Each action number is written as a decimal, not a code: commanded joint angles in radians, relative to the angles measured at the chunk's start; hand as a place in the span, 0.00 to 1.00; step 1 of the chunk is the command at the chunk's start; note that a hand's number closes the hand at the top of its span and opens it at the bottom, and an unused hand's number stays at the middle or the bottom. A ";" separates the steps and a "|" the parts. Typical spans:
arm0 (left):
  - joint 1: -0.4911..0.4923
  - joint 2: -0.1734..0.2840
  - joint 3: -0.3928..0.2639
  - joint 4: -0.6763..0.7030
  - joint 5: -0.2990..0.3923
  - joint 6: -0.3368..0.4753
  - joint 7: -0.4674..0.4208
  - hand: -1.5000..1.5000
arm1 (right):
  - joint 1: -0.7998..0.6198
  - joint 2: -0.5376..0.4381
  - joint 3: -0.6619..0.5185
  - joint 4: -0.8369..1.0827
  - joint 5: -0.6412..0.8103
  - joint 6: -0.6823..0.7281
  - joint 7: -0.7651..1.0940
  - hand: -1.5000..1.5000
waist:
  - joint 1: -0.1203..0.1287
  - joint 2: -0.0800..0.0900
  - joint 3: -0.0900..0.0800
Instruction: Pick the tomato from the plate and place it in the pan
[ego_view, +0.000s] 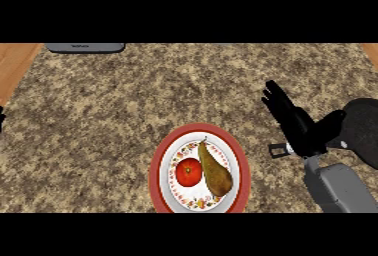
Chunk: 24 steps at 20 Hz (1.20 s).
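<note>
Head view, looking steeply down on a speckled brown-and-tan stone desk (148, 100). Wood-coloured strips show at the far left and far right corners.

Plate (159, 165): red rim, white centre with a patterned ring, at the near edge of the scene, slightly right of the middle. Its near rim is cut off by the lower border.

Tomato (189, 172): red, lying on the plate, in the left half of the white centre. Not held by anything.

Pear (215, 172): brownish-green, long, lying on the plate with its stem pointing far. It sits just to the right of the tomato; the two appear to touch, or nearly so.

Pan (365, 131): dark, round, at the right edge of the scene and partly cut off by it. It lies right of the plate and apart from it.

Right hand (295, 127): black, on a grey forearm rising from the near right. Fingers extended straight toward the far left, thumb spread out to the right over the pan's left side. The hand is open and holds nothing. It is right of the plate, not over it, not touching tomato or pear.

Left hand (1, 120): only a dark sliver at the left edge; its state cannot be told.

A grey flat object (86, 47) lies at the far edge, left of centre.
</note>
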<state>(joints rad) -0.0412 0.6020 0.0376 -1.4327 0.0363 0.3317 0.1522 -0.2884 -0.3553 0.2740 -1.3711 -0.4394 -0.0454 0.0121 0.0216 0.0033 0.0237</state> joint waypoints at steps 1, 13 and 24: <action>0.002 -0.017 0.012 -0.032 0.033 -0.039 -0.005 0.50 | -0.024 0.063 0.037 -0.056 0.005 0.024 -0.009 1.00 | -0.015 -0.005 -0.024; -0.075 -0.263 -0.086 -0.161 0.246 -0.125 0.019 0.50 | 0.003 -0.157 0.138 -0.227 0.360 0.050 -0.248 0.00 | -0.043 -0.010 -0.024; -0.132 -0.273 -0.066 -0.126 0.234 -0.151 0.055 0.50 | -0.185 -0.252 0.125 -0.378 0.510 0.201 -0.032 0.00 | -0.019 -0.004 -0.024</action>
<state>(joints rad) -0.1472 0.3262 -0.0382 -1.5644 0.2670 0.1929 0.1804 -0.3885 -0.5746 0.4164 -1.7141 0.0583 0.0686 -0.1069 -0.0025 -0.0025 -0.0006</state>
